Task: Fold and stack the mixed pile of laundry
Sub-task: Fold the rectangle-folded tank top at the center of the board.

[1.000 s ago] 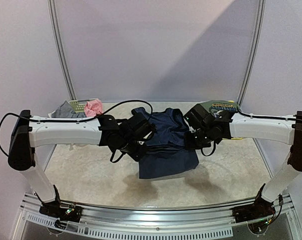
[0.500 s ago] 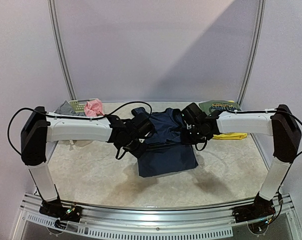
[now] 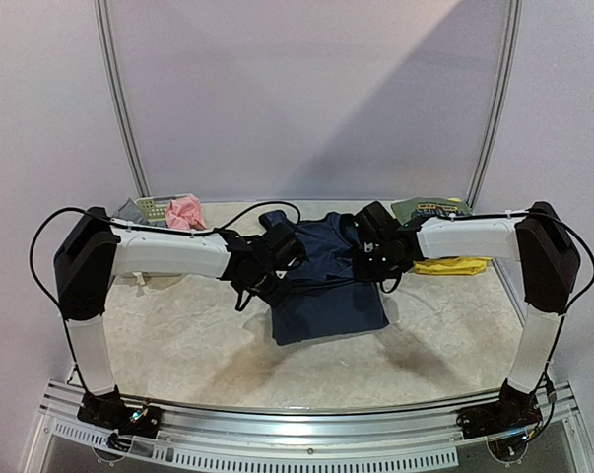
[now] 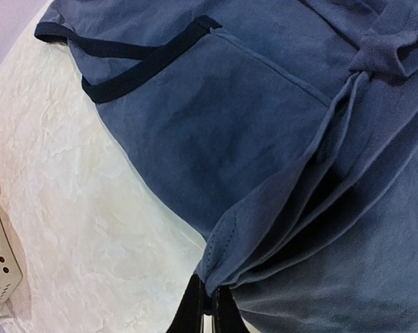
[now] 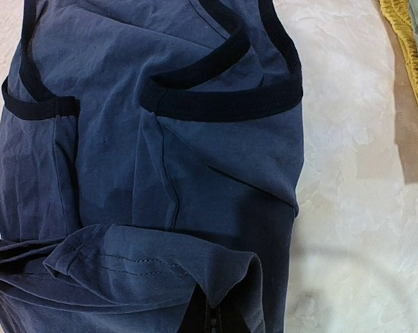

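Top external view has the dress [image 3: 328, 286] in the middle of the surface [image 3: 178, 340], between the two arms, with both tools down on it. The left tool [image 4: 209, 311] is closed on a gathered corner of the hem. The right tool [image 5: 210, 313] is closed on the hem's other end, where a row of fine stitching runs along the turned edge. Pinched at two points like this, the hem stands as a raised flap over the layer beneath. I judge the aim is to carry the bottom edge up over the body toward the neckline, so the long garment halves in length and the fold comes out square. Two grips leave the edge taut enough not to bunch in the middle.

The dress is a thin, matte navy knit, limp and creased, falling in soft pleats from each pinch. Darker, firmer binding edges the neck and armholes in curved bands. The surface is pale and mottled, with a crinkled, stone-like texture.

Other laundry sits at the back. A pink piece [image 3: 186, 211] and a grey piece [image 3: 127, 215] lie crumpled by the basket [image 3: 157, 207], a pale plastic lattice, at the back left. A printed tee [image 3: 429, 209] and a yellow cloth [image 3: 456, 265] lie flat at the back right. The right arm crosses between them, so I cannot tell if they touch.
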### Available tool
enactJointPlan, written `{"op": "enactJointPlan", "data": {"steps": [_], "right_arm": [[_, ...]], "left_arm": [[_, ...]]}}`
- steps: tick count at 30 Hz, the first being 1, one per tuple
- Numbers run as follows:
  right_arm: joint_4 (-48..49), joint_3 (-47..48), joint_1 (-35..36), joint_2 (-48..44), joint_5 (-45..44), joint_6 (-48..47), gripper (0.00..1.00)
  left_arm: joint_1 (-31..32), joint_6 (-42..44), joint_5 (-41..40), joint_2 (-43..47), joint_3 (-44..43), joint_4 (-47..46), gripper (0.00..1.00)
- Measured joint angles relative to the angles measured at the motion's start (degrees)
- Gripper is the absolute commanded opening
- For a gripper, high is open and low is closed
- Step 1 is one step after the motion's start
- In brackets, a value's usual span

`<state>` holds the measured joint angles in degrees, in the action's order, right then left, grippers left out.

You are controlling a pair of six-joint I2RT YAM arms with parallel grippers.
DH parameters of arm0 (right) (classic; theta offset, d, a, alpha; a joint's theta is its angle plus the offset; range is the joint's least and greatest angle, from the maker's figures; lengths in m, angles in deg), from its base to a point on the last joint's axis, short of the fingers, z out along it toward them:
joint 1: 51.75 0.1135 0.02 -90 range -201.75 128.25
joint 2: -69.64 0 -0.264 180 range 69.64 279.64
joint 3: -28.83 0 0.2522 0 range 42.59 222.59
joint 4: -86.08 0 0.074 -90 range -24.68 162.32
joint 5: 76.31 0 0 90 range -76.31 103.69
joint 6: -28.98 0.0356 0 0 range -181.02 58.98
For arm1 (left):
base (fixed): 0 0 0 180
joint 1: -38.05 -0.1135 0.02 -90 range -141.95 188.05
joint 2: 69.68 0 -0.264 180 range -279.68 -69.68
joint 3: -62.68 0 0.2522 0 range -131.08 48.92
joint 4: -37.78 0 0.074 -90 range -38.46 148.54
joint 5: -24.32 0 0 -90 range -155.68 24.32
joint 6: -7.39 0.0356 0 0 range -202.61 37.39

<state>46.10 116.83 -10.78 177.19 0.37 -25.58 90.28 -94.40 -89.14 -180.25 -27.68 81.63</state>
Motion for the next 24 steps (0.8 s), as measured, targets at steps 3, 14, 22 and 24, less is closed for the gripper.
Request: {"op": "enactJointPlan", "data": {"steps": [3,14,22,24], "right_arm": [[0.07,0.94,-0.11,0.83,-0.04,0.09,0.0],[0.55,2.16,-1.57,4.83,-0.15,3.1,0.46],[4.57,3.69,-4.22,4.52,0.87,3.91,0.73],[6.19,2.95,-4.39,2.89,1.62,3.28,0.75]], "left_arm": [[-0.24,0.46,-0.94,-0.66,-0.07,-1.2,0.0],[-0.81,0.81,-5.81,-5.25,-0.28,-5.75,0.27],[-2.27,0.96,-9.38,-3.61,-3.08,-6.82,0.73],[-2.25,1.01,-9.42,-0.81,-2.45,-7.15,0.71]]}}
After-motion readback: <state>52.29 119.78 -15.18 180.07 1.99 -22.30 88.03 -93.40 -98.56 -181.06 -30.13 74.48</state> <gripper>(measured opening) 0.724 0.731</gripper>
